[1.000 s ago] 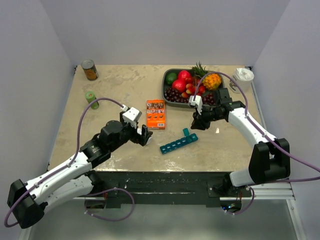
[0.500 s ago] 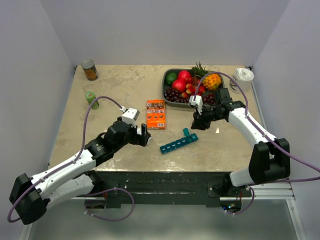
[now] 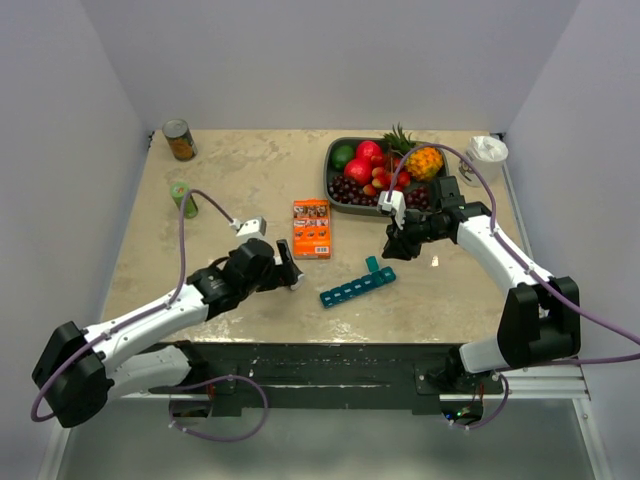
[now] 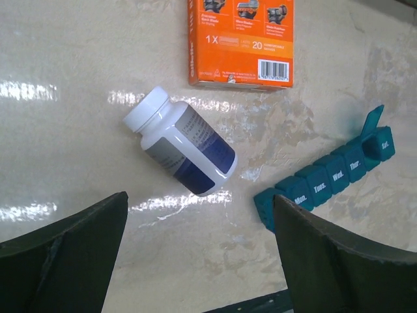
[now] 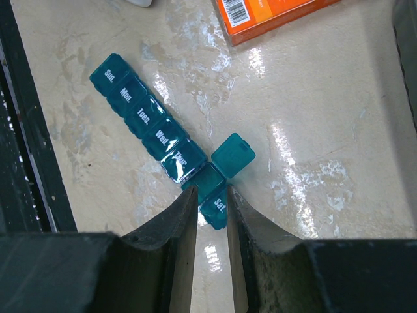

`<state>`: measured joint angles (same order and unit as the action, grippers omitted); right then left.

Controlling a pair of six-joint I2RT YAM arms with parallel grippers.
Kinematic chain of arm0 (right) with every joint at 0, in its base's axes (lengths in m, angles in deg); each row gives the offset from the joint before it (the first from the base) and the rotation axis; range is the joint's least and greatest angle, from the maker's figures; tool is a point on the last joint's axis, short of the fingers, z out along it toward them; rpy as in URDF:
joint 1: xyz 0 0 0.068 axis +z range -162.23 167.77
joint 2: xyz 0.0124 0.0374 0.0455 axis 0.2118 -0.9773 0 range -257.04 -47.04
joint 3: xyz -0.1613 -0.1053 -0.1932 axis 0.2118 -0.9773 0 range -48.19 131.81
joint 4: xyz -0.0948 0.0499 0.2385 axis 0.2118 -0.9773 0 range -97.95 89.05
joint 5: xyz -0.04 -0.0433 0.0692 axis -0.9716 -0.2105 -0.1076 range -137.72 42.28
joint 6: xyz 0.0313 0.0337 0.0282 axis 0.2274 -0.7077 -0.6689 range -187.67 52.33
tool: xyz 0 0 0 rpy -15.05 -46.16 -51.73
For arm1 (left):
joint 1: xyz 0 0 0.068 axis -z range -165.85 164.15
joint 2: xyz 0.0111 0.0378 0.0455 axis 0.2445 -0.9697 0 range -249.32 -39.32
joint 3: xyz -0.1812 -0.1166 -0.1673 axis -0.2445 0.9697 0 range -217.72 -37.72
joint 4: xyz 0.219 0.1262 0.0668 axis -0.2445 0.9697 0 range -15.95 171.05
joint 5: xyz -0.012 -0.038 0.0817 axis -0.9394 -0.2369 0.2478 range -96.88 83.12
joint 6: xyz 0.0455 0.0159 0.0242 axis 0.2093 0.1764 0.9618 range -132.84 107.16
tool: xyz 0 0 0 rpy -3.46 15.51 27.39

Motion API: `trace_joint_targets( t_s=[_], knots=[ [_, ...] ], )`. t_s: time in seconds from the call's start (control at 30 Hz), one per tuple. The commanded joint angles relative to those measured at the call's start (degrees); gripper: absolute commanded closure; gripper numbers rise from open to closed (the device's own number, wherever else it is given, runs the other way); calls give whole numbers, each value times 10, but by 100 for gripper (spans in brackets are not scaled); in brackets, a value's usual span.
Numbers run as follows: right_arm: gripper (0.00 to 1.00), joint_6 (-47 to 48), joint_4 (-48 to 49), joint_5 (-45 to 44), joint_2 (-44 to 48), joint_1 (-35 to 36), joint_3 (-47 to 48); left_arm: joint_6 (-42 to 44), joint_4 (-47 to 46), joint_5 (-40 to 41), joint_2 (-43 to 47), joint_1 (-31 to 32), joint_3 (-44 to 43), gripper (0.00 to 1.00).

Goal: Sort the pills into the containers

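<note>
Top external view: the teal pill organiser lies on the counter between the two arms, near an orange box. Left wrist view: the left tool gapes wide above a white bottle lying on its side, apart from the strip. Right wrist view: the right tool hangs over the strip's Saturday end beside one raised lid, its fingers narrowed to a slit; whether they pinch anything cannot be told.

The left gripper gapes wide; the right gripper seems nearly closed.
</note>
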<state>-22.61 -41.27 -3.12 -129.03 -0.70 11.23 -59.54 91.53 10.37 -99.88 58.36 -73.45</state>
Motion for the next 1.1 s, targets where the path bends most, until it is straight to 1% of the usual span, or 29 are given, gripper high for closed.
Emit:
trace_joint_targets(
  t_s=[0.0,0.03,0.13,0.27,0.37,0.5,0.67,0.7,0.77,0.8,0.87,0.9,0.93,0.97,1.07],
  knots=[
    [72,10,-6,18,22,-3,-3,-188,42,11,-29,-3,-27,5],
    [72,11,-6,19,21,-5,-3,-229,48,14,-46,-3,-31,5],
    [72,12,-7,20,22,-4,-3,-276,63,33,-86,-2,-57,5],
    [72,13,-9,21,23,-3,-3,-286,56,47,-135,1,-93,6],
    [72,13,-9,20,24,-5,-3,-286,50,53,-175,1,-104,9],
    [72,13,-8,21,24,-5,-4,-292,41,45,-222,3,-107,16],
    [72,14,-9,22,24,-5,-4,-290,28,73,-268,5,-102,25],
    [72,14,-9,22,24,-5,-4,-288,15,78,-273,5,-101,28],
    [72,15,-10,22,24,-5,-4,-268,4,110,-286,10,-98,32],
    [72,15,-10,22,25,-5,-4,-266,3,118,-291,10,-97,39],
    [72,14,-10,23,27,-5,-4,-253,0,134,-308,11,-94,45],
    [72,14,-10,23,27,-5,-4,-241,-3,137,-315,11,-90,53],
    [72,15,-10,24,28,-7,-4,-232,-7,146,-317,13,-86,57],
    [72,15,-11,25,27,-7,-4,-229,-8,150,-319,12,-75,57],
    [72,15,-10,25,28,-7,-4,-189,-41,160,-306,14,-39,70]
  ],
)
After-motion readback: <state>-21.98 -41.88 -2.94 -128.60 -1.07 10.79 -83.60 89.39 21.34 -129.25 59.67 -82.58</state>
